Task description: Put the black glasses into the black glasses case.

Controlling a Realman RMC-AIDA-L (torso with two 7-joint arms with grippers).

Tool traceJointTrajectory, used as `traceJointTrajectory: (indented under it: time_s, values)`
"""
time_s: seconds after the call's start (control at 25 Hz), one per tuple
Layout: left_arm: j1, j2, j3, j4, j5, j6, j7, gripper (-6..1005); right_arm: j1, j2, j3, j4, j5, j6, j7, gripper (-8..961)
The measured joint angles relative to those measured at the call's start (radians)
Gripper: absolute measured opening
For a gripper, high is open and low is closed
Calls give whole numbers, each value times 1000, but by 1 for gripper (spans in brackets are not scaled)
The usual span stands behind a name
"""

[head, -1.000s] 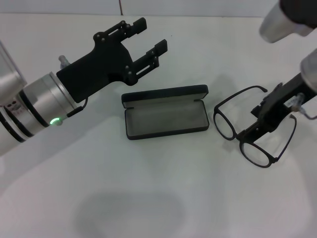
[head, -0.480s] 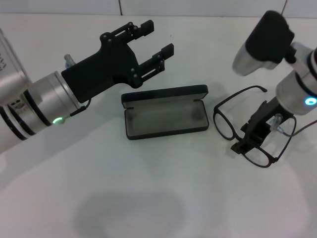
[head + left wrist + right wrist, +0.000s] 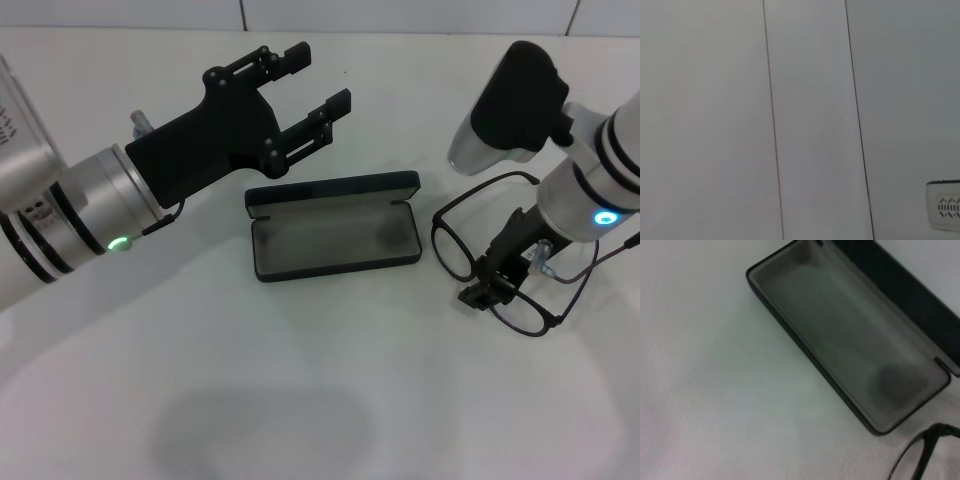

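Observation:
The black glasses case (image 3: 335, 240) lies open mid-table, grey lining up and lid propped at the back; the right wrist view shows the case (image 3: 840, 335) empty. To its right, the black glasses (image 3: 455, 248) rest flat on the table with temples unfolded, and one rim of the glasses (image 3: 920, 455) shows in the right wrist view. My right gripper (image 3: 482, 290) is down at the bridge of the glasses, between the two lenses. My left gripper (image 3: 320, 75) hangs open in the air behind the case's left end, holding nothing.
The table is plain white, with a tiled wall behind its far edge. The left wrist view shows only that wall and a small white vented box (image 3: 945, 212).
My right arm has swung in over the glasses and turned steeper, its gripper coming down onto the bridge and closing. The left gripper shifted slightly right. Glasses and case have not moved.

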Motion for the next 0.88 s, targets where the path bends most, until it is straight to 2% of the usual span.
traceJointTrajectory:
  time_s: [0.28, 0.48, 0.72, 0.88]
  values:
    - [1, 0, 5, 0, 0, 0, 0, 631, -10, 0, -58, -11, 1, 42, 1, 361]
    - [3, 1, 6, 0, 7, 0, 1, 631, -15, -1, -55, -21, -4, 22, 4, 176]
    - [4, 1, 6, 8, 28, 25, -11, 631, -33, -11, 23, -93, -8, -77, -2, 143]
    - [8, 1, 5, 8, 33, 48, -20, 631, -85, -17, 109, -195, -10, -134, -16, 122]
